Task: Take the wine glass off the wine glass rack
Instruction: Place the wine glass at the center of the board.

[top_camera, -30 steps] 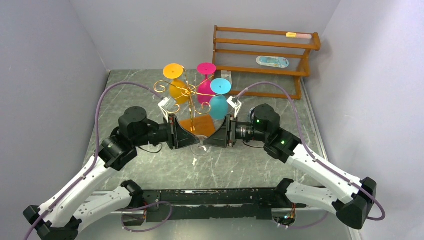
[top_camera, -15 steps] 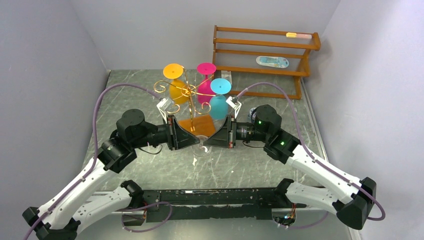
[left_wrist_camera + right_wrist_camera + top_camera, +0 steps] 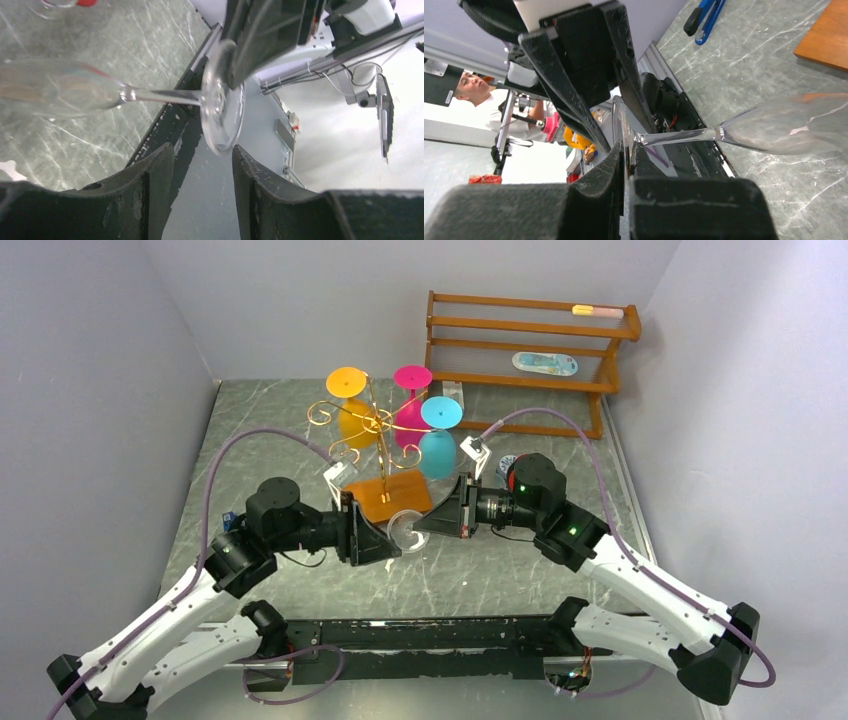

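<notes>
In the overhead view, just left of centre, the left gripper (image 3: 396, 543) has its jaws parted and grips nothing. Its own camera shows its two dark fingers (image 3: 150, 195) spread along the bottom of the frame. The round foot of the clear wine glass (image 3: 221, 105) is just above the gap between them. The glass hangs upside down in the air, its stem upright and its bowl reaching toward the left of that frame over the grey marbled table (image 3: 125, 40). Just right of centre in the overhead view, the right gripper (image 3: 420, 526) is clamped on the rim of that foot; its own camera shows the fingers pressed together on the thin disc. The glass is off the wine glass rack (image 3: 372, 425), which stands in the upper centre, behind the two grippers, its wooden base just beyond the glass. An orange glass (image 3: 347, 382), a pink glass (image 3: 412, 377) and a blue glass (image 3: 441, 412) hang upside down on the rack's gold wire arms. A wooden shelf (image 3: 530, 338) fills the upper right.
</notes>
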You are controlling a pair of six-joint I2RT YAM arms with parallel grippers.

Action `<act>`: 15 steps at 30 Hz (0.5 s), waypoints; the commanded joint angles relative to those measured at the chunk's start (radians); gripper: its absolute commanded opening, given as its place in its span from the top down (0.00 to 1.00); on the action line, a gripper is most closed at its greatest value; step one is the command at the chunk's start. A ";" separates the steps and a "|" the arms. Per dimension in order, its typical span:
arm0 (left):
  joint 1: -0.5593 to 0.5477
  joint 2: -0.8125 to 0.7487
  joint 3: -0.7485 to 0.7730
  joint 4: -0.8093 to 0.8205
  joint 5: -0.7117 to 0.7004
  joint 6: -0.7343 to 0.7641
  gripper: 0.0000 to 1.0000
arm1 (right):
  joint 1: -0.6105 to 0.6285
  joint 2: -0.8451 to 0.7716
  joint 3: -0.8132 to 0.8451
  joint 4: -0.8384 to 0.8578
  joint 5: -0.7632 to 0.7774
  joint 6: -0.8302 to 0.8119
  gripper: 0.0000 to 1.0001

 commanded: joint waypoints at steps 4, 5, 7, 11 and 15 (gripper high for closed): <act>-0.133 0.055 -0.005 0.091 -0.091 -0.022 0.48 | 0.004 -0.016 0.006 0.031 0.024 0.009 1.00; -0.149 0.068 -0.008 0.115 -0.104 -0.028 0.48 | 0.004 -0.016 0.008 0.030 0.025 0.007 1.00; -0.175 0.086 -0.026 0.183 -0.111 -0.056 0.48 | 0.004 -0.014 0.016 0.022 0.024 -0.001 1.00; -0.201 0.054 -0.074 0.278 -0.187 -0.122 0.51 | 0.004 -0.016 0.033 -0.030 0.037 -0.034 1.00; -0.201 -0.024 -0.098 0.279 -0.258 -0.156 0.48 | 0.004 -0.054 0.009 -0.027 0.073 -0.026 1.00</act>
